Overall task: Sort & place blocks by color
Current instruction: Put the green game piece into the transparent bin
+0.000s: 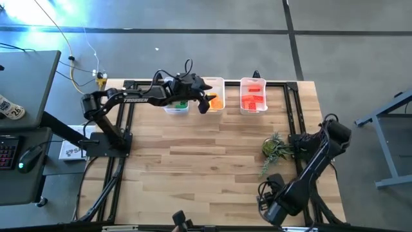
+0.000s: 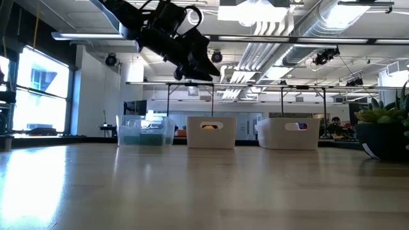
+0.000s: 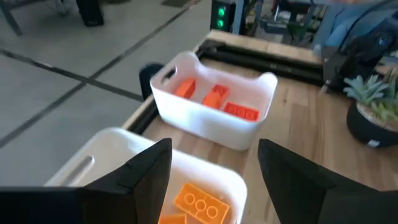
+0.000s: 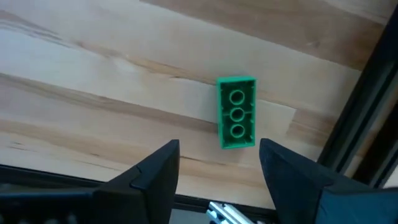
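Note:
Three bins stand in a row at the table's far edge: the left bin point(image 1: 176, 106) holds green blocks, the middle bin point(image 1: 216, 98) yellow-orange blocks point(image 3: 199, 202), and the right bin point(image 1: 253, 95) red blocks point(image 3: 217, 99). My left gripper point(image 3: 214, 149) is open and empty. It hangs well above the middle bin point(image 2: 211, 132), as the low view shows point(image 2: 192, 64). One green block point(image 4: 236, 112) lies flat on the wood near the table's near right corner. My right gripper point(image 4: 219, 144) is open above it, fingers pointing down, not touching it.
A small green plant point(image 1: 275, 148) in a dark pot point(image 2: 383, 137) stands on the table's right side, between the right arm and the bins. A black metal frame point(image 4: 373, 124) runs along the table's edge close to the green block. The table's middle point(image 1: 193, 154) is bare wood.

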`<action>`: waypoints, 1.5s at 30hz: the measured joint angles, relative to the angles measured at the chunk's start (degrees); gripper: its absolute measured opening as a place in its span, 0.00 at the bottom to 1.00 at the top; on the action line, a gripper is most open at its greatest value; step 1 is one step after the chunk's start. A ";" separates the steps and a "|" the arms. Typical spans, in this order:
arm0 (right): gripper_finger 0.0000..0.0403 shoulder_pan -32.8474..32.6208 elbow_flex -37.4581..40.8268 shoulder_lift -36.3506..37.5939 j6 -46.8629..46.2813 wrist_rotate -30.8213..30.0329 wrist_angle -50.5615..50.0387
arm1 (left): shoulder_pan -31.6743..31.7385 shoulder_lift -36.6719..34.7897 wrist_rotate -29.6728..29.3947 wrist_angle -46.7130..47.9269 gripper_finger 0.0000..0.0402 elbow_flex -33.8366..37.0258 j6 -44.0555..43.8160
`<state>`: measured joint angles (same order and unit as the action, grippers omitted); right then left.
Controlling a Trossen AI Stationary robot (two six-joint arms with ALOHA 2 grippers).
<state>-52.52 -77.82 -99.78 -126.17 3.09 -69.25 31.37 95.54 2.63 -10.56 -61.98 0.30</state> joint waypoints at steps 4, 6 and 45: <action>0.52 -1.47 0.00 -2.85 -0.02 0.91 0.87 | -0.28 -3.27 -0.49 -0.03 0.57 -0.02 -0.11; 0.52 -2.12 0.00 -4.10 -0.02 1.64 1.10 | -0.36 -5.08 -0.52 0.03 0.57 -0.04 -0.11; 0.49 -6.77 -0.20 -17.75 0.09 -0.06 3.52 | -16.54 -24.01 -3.50 10.01 0.57 -0.07 -0.13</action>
<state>-59.29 -78.03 -117.54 -126.08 3.03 -65.74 14.82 71.53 -0.87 -0.54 -62.04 0.16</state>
